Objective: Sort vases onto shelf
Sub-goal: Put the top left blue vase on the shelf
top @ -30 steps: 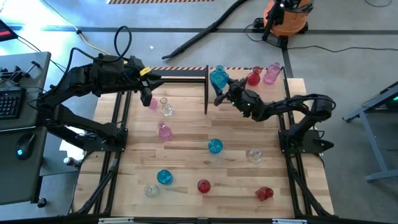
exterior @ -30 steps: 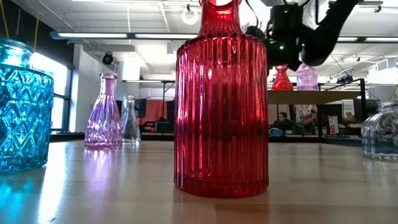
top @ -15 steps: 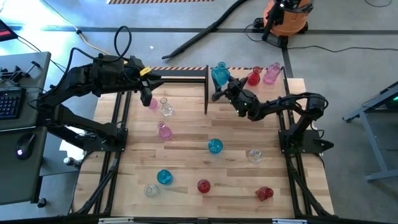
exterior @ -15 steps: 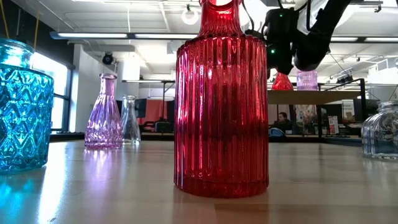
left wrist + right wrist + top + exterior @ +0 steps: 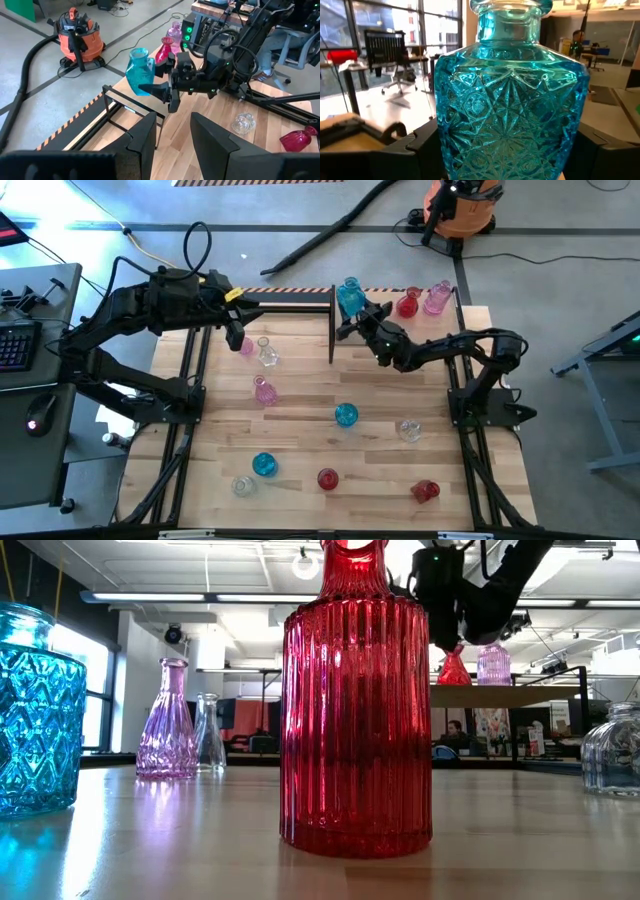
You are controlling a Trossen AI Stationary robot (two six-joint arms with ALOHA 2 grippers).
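While my right gripper (image 5: 357,313) is clamped on the blue vase (image 5: 349,298), jaws part-way closed against its faceted sides, the thing that matters is where the shelf (image 5: 470,312) lies from it: the top runs off to the outer side of my hand, and the vase hangs at the shelf's near end, neck up, long axis close to upright. A red vase (image 5: 407,304) and a pink vase (image 5: 437,297) already stand further along, so I judge the free spot is right by my hand. My left gripper (image 5: 236,319) waits well away across the table (image 5: 300,395), fingers spread, holding nothing, a small pink vase (image 5: 246,347) just beside it. Light wood slats below; an orange shop vacuum (image 5: 458,204) sits on the grey floor beyond.
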